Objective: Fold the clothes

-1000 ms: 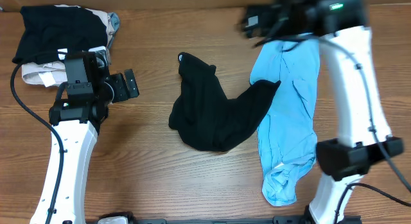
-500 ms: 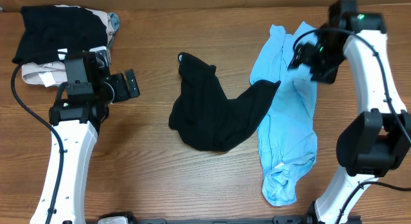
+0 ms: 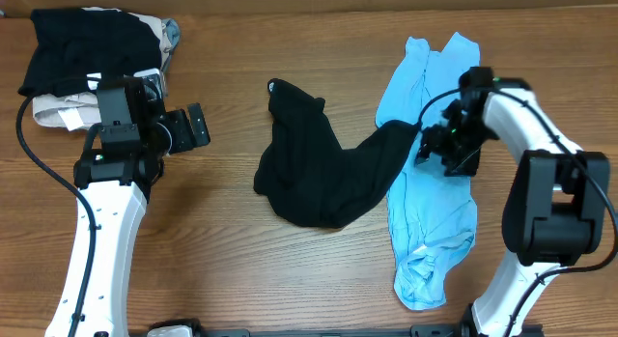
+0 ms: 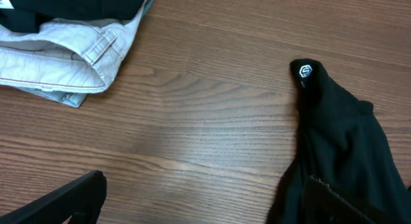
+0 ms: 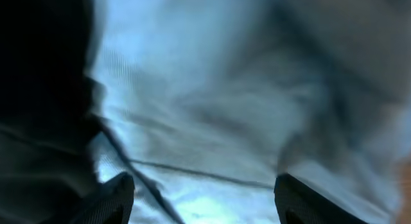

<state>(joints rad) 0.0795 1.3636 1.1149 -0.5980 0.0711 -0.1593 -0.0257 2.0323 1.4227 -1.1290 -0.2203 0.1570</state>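
A crumpled black garment [image 3: 314, 178] lies mid-table; its small white logo [image 4: 304, 71] shows in the left wrist view. One end of it overlaps the left edge of a long light-blue tee [image 3: 435, 216] that is laid out on the right. My right gripper [image 3: 436, 147] is partly closed and low over the tee's middle, beside the black overlap. In the right wrist view it [image 5: 205, 205] has its fingertips [image 5: 112, 198] over blue fabric [image 5: 212, 102]. My left gripper [image 3: 193, 127] is open and empty over bare wood, left of the black garment [image 4: 347, 153].
A pile of clothes [image 3: 87, 62], black on top of beige, sits at the back left corner just behind the left arm. The beige piece [image 4: 58, 51] shows in the left wrist view. Bare wood [image 3: 222, 240] lies between the left arm and the black garment.
My right gripper has swung from the table's back edge toward the front and down onto the middle of the blue tee. The left arm has not moved.
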